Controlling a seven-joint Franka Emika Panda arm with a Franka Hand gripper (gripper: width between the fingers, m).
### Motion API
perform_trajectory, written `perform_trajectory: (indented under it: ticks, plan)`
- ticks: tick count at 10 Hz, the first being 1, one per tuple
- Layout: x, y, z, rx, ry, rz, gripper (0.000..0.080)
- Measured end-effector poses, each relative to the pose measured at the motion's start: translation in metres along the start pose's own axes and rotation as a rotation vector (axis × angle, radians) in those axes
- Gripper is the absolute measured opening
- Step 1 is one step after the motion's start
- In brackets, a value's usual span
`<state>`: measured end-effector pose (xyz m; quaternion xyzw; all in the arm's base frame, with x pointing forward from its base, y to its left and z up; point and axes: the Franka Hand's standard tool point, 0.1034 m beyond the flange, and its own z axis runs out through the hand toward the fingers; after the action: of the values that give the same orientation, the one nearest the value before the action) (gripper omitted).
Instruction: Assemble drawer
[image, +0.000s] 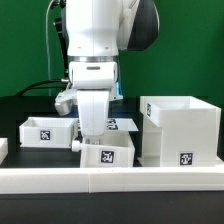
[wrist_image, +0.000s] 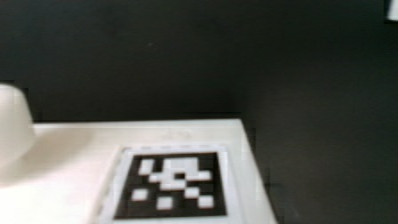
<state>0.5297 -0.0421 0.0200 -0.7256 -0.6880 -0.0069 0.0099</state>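
Three white drawer parts stand on the black table in the exterior view. A large open box (image: 180, 130) is at the exterior view's right. A small tray-like part (image: 45, 131) is at the left. A second small part (image: 108, 153) with a tag on its front is in the middle. My gripper (image: 92, 133) hangs straight down over the middle part's far left corner; its fingertips are hidden behind that part's wall. The wrist view shows no fingers, only a blurred white surface with a black tag (wrist_image: 173, 183) close below, and a rounded white shape (wrist_image: 11, 120) at the edge.
The marker board (image: 126, 124) lies flat behind the middle part. A long white rail (image: 110, 181) runs along the table's front edge. A small white knob (image: 77, 146) sticks out beside the middle part. Black table (wrist_image: 267, 60) shows beyond the tagged surface.
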Motion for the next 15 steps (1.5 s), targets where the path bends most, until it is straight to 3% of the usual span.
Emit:
perform_trajectory:
  ticks: [3, 5, 7, 9, 10, 15]
  plan:
    - [-0.005, -0.001, 0.002, 0.004, 0.001, 0.002, 0.0042]
    - [0.002, 0.001, 0.002, 0.006, 0.005, 0.0, 0.0042]
    - [-0.013, 0.005, 0.004, 0.006, 0.044, -0.056, 0.0042]
    - [-0.004, 0.013, 0.003, -0.016, 0.048, -0.114, 0.0042]
    - [0.002, 0.014, 0.003, -0.019, 0.046, -0.124, 0.0042]
    - [0.002, 0.013, 0.004, -0.014, 0.047, -0.114, 0.0042]
